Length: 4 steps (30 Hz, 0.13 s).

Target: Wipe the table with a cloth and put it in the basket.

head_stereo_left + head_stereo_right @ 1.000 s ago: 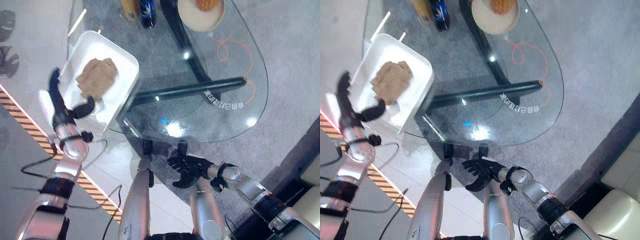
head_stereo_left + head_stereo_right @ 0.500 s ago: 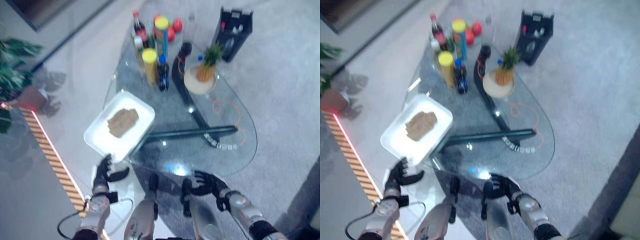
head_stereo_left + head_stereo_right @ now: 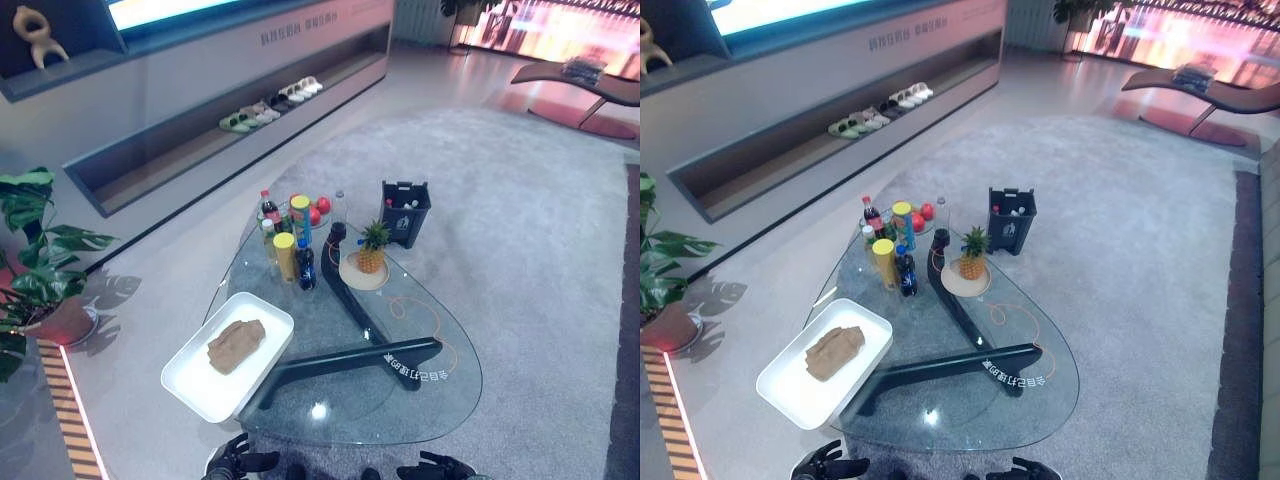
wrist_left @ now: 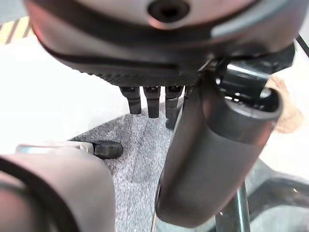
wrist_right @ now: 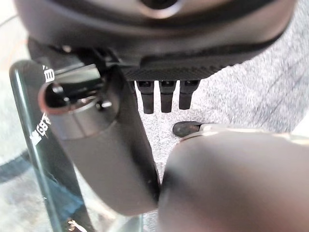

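The brown cloth (image 3: 236,346) lies crumpled inside the white basket (image 3: 200,388), which rests on the near left edge of the glass table (image 3: 380,418). Both hands hang low in front of the table's near edge, apart from the basket. My left hand (image 3: 236,463) is below the basket, and my right hand (image 3: 438,467) is below the table's near right side. In the left wrist view the fingers (image 4: 149,101) and thumb (image 4: 212,159) are relaxed and hold nothing. The right wrist view shows the same for its fingers (image 5: 161,96).
Bottles, cans and fruit (image 3: 290,235) crowd the table's far end, with a pineapple on a plate (image 3: 372,252) beside them. An orange cord (image 3: 432,322) lies on the glass. A black bin (image 3: 405,210) stands on the carpet beyond. A potted plant (image 3: 35,265) is at left.
The camera has swung up from a close downward look to a wide view of the room. Both hands have sunk to the bottom edge. The cloth stays in the basket.
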Tool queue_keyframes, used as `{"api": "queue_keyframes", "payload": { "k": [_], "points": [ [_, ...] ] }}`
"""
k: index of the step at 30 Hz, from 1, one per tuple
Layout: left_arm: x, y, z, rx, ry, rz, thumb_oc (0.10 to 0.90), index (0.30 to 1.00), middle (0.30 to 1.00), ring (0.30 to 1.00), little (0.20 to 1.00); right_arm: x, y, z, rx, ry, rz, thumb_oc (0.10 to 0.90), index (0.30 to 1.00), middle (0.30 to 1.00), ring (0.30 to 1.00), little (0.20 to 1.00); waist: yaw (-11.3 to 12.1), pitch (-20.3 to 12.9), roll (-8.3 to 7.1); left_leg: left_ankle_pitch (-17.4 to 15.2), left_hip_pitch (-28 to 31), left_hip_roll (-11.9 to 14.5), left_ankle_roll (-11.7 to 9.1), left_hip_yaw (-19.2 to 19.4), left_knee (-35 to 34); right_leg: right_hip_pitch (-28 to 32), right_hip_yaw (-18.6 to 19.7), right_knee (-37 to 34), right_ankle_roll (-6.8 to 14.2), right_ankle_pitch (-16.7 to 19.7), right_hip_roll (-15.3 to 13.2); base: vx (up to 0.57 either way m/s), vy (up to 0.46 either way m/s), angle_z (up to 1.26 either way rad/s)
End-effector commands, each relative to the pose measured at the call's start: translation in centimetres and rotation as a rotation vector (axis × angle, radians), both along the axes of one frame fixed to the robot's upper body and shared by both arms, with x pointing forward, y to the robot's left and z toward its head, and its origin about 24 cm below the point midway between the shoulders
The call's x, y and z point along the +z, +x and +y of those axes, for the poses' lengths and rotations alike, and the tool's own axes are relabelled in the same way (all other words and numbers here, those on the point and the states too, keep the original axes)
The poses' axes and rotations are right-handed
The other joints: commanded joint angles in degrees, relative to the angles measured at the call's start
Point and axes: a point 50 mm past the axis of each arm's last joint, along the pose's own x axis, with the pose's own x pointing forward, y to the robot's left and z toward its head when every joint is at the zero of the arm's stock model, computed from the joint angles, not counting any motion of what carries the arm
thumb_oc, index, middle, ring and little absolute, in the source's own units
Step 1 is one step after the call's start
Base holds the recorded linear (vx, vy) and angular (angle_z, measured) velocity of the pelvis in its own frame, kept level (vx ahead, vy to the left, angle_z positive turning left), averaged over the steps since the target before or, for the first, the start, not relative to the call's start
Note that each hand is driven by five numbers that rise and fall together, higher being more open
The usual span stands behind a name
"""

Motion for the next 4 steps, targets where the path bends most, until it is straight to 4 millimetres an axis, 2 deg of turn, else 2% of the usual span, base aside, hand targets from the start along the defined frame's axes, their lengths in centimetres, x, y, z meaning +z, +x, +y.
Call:
{"api": "queue_keyframes", "payload": {
  "k": [1,4],
  "points": [
    [-0.16,0.62,-0.69,-0.056,0.009,0.029,0.8,0.9,0.9,0.9,0.9,-0.1,0.52,1.03,0.018,0.046,-0.01,0.8,0.9,0.9,0.9,0.9,-0.3,0.6,-0.9,-4.0,1.2,-2.6,0.8,0.6,0.0,0.7,-0.6,0.6,2.0,-0.3,-0.7,0.0,0.0,0.0],
    [-0.15,0.62,-0.61,-0.044,0.008,0.03,0.8,0.9,0.9,0.9,0.9,-0.16,0.32,1.03,0.016,0.05,0.002,0.8,0.9,0.9,0.9,0.9,-0.3,0.4,-0.78,-4.3,1.3,-2.6,0.9,0.7,0.0,0.8,-1.0,0.4,2.1,-0.2,-0.9,0.02,0.004,-0.11]
  ]
}}
